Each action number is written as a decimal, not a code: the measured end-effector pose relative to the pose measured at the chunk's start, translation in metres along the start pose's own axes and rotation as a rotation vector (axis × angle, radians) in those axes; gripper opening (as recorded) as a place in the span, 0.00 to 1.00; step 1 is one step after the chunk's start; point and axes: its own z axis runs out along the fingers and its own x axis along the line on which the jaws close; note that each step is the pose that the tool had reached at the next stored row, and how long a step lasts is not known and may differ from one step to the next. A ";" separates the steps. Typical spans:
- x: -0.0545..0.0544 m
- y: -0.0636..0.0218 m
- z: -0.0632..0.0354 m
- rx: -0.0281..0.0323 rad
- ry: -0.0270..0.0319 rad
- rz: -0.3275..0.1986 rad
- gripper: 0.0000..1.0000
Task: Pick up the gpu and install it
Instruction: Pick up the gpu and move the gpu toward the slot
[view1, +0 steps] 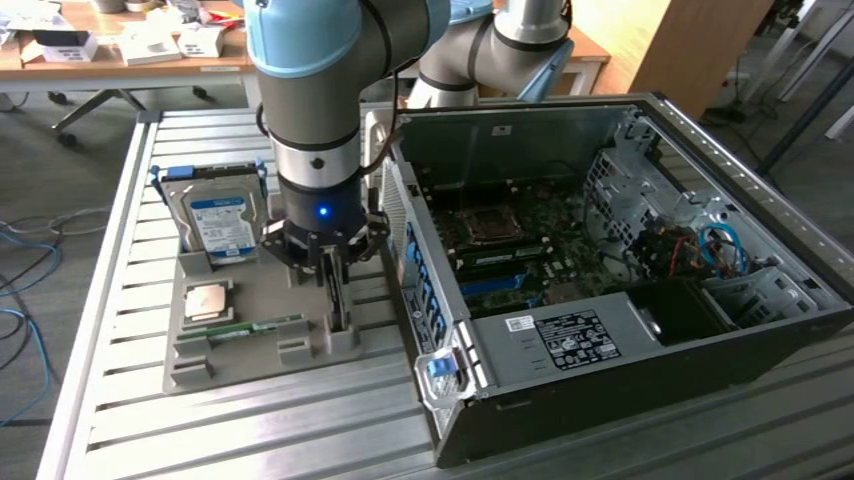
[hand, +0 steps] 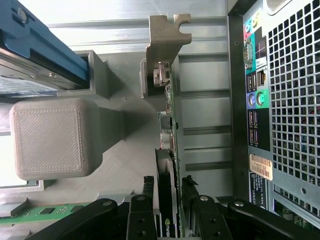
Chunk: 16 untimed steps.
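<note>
While my arm hangs straight down over the gray tray on the slatted metal counter, my end effector is clamped on the gpu. The card stands on its long edge in a narrow slot of that tray, with me gripping it from above. From the wrist view, my end effector straddles the gpu, and one of the black fingers sits against each face of the thin card. Its metal bracket is at the far end, away from the fingers, and the card's lower edge sits in the tray. In the exterior view, the hard drive with the blue-and-white label stands upright in its own holder at ten o'clock from my end effector. A square processor chip lies flat at about eight o'clock. The green memory stick lies a little nearer the tray's front edge, between seven and eight o'clock. At three o'clock, just beside the tray, the open computer case lies on its side with the motherboard exposed. Its perforated rear panel and the column of ports run alongside the card in the wrist view.
</note>
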 end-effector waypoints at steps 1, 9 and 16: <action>0.000 0.0000 0.0000 0.0000 0.0000 0.000 0.35; 0.000 0.0000 0.0000 0.0000 0.0001 0.000 0.27; 0.000 0.0000 0.0000 0.0000 0.0001 -0.001 0.27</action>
